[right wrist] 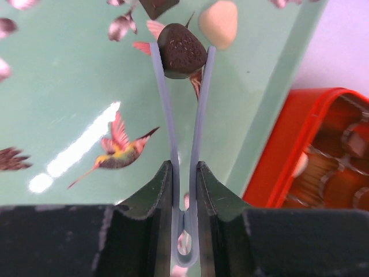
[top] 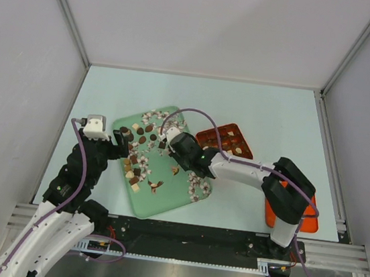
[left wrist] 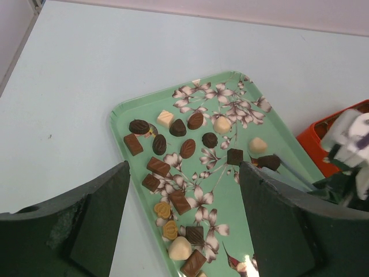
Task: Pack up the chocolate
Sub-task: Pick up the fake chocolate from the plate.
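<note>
Over the green tray [top: 156, 206], our right end effector [right wrist: 184, 173] squeezes tweezers [right wrist: 200, 115] pinching one dark chocolate [right wrist: 181, 51], our left end effector [left wrist: 183, 190] is spread wide, and most chocolate [left wrist: 157, 167] lies unpacked on that tray.

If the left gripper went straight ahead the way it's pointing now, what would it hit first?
It's unclear what the left gripper would meet first. The brown chocolates on the tray show in its open span, but depth is unclear, so whether it would touch them can't be told.
</note>
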`<state>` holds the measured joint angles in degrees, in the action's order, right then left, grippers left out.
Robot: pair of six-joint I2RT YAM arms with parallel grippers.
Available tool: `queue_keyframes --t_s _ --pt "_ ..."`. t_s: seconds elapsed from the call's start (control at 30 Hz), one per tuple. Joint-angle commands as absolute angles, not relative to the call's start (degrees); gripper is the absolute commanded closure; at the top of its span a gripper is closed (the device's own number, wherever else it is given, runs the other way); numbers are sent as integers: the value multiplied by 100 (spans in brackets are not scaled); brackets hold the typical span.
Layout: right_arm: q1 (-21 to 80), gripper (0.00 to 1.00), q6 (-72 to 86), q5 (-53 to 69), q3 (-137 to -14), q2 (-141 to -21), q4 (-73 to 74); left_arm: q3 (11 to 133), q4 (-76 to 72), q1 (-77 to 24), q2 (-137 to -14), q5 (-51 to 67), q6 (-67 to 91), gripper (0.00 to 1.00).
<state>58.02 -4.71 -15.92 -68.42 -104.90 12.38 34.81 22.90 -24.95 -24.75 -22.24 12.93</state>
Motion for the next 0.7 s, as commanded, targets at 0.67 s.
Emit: queue_keyframes --t_s 0.67 --pt "5055 83 896 -2031 -5924 -7384 3216 3401 2022 -2443 -2478 -1794 1081 18"
